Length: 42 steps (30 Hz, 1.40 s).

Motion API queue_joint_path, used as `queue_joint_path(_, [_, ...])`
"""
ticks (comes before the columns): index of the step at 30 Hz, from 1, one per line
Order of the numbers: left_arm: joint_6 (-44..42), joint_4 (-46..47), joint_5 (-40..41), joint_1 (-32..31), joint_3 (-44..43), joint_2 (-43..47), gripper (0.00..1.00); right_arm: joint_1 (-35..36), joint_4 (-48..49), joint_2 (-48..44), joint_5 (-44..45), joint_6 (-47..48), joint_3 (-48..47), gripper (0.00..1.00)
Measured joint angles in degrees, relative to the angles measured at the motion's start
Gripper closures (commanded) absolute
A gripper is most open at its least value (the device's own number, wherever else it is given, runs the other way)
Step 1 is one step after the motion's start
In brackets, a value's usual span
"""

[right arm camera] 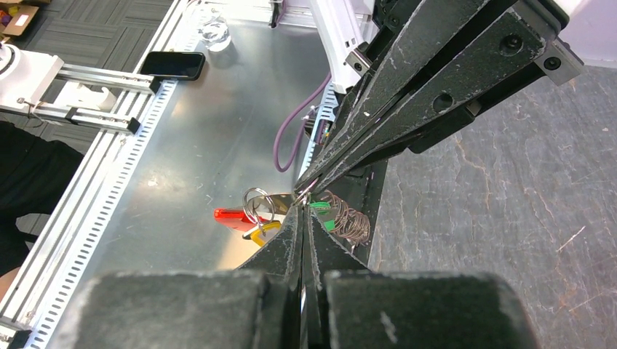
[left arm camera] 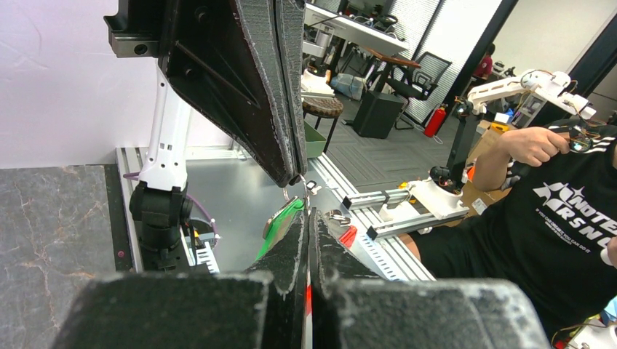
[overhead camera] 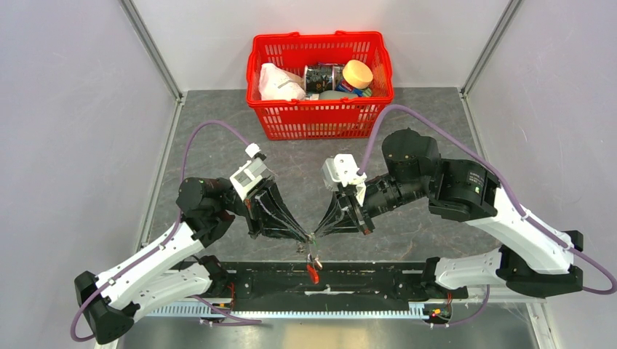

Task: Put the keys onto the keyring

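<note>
- At the top centre of the overhead view we see a red mesh basket (overhead camera: 320,121) standing on the dark marbled table (overhead camera: 218,153), well apart from both arms.
- In the basket lie a crumpled white bag (overhead camera: 279,83) at the left, a dark can (overhead camera: 321,77) in the middle and a jar with a yellow lid (overhead camera: 357,73) at the right. Smaller blue and green things lie under the jar, too small for us to name.
- The left gripper (overhead camera: 305,235) and the right gripper (overhead camera: 319,233) meet tip to tip low in the centre of that view, above the black rail (overhead camera: 364,280).
- Both pairs of fingers are pressed fully together, with no gap that we can see in either wrist view.
- The keyring (overhead camera: 313,270) hangs just under the meeting tips, not in the basket. Its red piece (right arm camera: 231,216) and thin metal ring (right arm camera: 257,203) sit left of centre in the right wrist view.
- Of the keys, we make out a green-headed key (left arm camera: 280,227) just beside the left fingers.
- Both tips reach into the bunch, but we cannot tell which piece either one pinches.
</note>
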<state>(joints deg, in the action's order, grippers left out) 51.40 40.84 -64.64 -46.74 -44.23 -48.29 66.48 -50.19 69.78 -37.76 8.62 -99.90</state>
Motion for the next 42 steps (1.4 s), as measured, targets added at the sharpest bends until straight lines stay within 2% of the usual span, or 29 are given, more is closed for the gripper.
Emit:
queue_joint_path(25, [0.0,-0.3,1.6,0.0,0.0,0.3,0.98,-0.1,0.5,-1.4,-2.2,0.0,1.2,1.0])
queue_joint_path(40, [1.3,3.1,4.8,-0.3,0.0,0.3,0.98,-0.2,2.3,-2.0,-3.7,1.5,3.5,1.0])
queue_joint_path(42, [1.7,3.8,5.1,-0.3,0.0,0.2,0.98,-0.3,2.6,-2.2,-3.6,1.5,3.5,0.96])
